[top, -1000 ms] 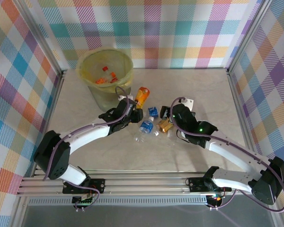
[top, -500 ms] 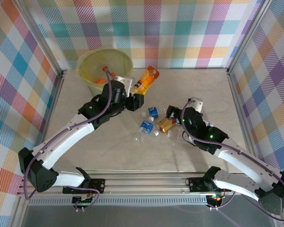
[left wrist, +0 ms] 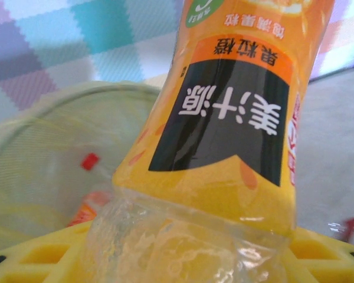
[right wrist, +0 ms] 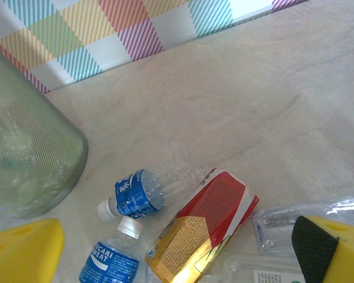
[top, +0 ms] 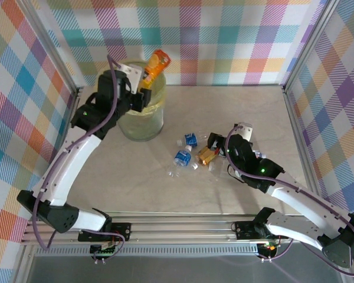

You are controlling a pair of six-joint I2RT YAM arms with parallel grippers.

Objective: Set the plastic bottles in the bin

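Orange and upside down, the juice bottle [top: 154,63] is hanging over the rim of the bin [top: 143,122], its black-and-orange label [left wrist: 236,118] facing the left wrist camera and its clear end sitting between the yellow fingers [left wrist: 23,259]. The left gripper [top: 141,94] is pinching that bottle, jaws narrowed onto it, while the left arm is reaching up and away from its base to the far-left corner of the table [top: 259,112], elbow bent and wrist tipped above the bin. Inside the bin, one orange bottle [left wrist: 85,209] and one red cap [left wrist: 89,161] are showing through the open mouth. The right arm is lying low across the table, bent at the elbow, and the right gripper [top: 221,156] is hovering with its jaws spread wide over the loose pile. Two blue-labelled Pocari Sweat bottles [right wrist: 138,194] are lying there side by side, one red-and-gold crushed container [right wrist: 203,227] is lying just beside them, and at least two clear crushed bottles [right wrist: 307,218] are lying near the right finger.
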